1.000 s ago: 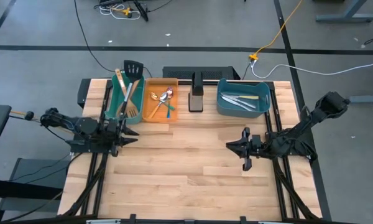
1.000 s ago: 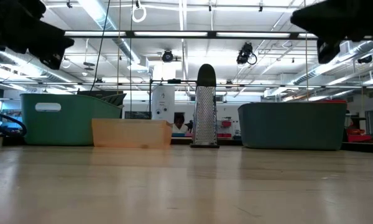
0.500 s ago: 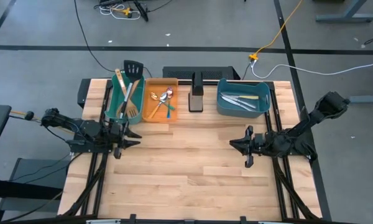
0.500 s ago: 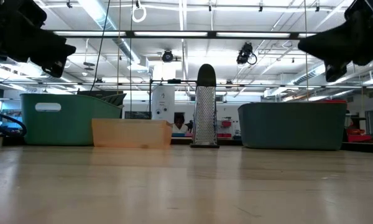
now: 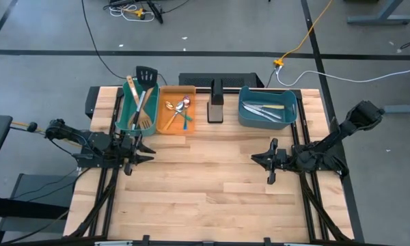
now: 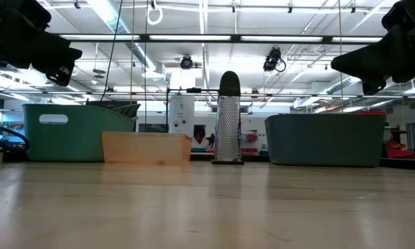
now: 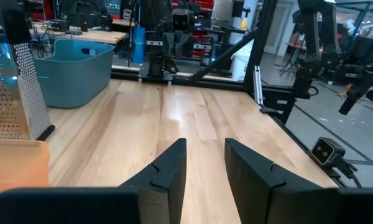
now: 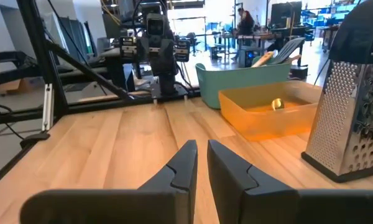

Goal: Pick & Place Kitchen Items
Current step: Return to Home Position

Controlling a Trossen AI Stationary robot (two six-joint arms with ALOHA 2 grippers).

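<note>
Left gripper at nine o'clock hangs empty, narrowly parted, right gripper at three all but closed, kitchen items in bins at twelve: homing looks nearly done, calling only for parking both arms.

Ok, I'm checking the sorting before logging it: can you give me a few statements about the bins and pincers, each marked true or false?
1. The knives lie in the blue bin. True.
2. The grater stands between the orange bin and the blue bin. True.
3. The turner is in the orange bin. False: it stands in the teal bin; the orange bin holds spoons.
4. The left pincer holds a spoon. False: it holds nothing and is near the teal bin.
5. The right pincer holds nothing. True.
</note>
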